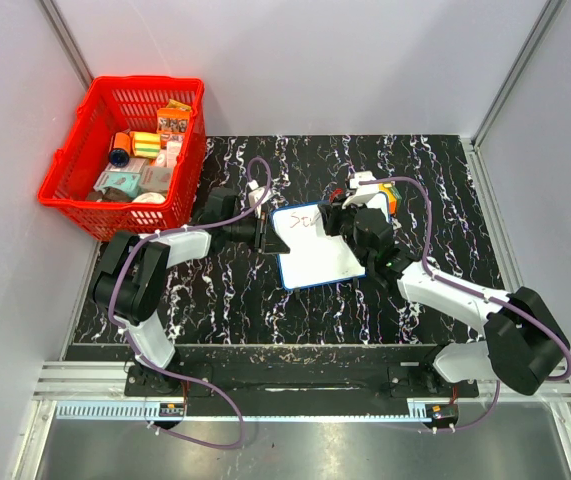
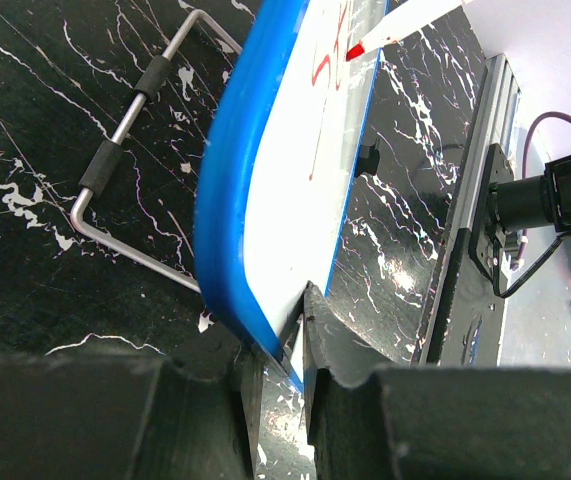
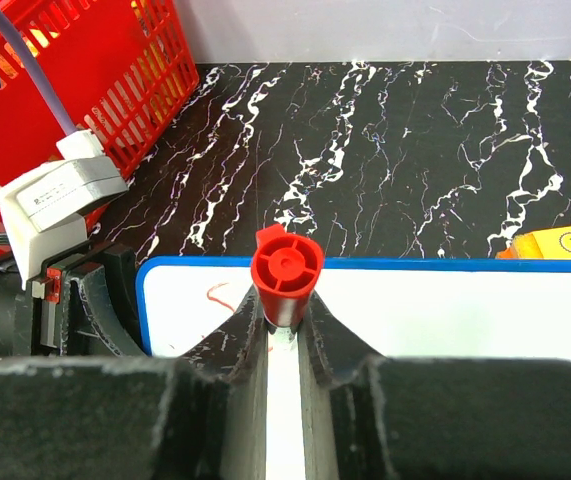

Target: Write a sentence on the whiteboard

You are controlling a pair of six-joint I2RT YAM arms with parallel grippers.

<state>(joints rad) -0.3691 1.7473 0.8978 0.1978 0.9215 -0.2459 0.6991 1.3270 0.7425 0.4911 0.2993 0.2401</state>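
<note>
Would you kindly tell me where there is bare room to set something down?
Free: the table behind the whiteboard, and the strip between it and the near edge. Crowded: around the left claw, right claw and basket.

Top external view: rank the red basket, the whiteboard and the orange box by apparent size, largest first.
1. red basket, largest.
2. whiteboard, somewhat smaller.
3. orange box, clearly smallest, though it is partly hidden, so its full size is unsure.
</note>
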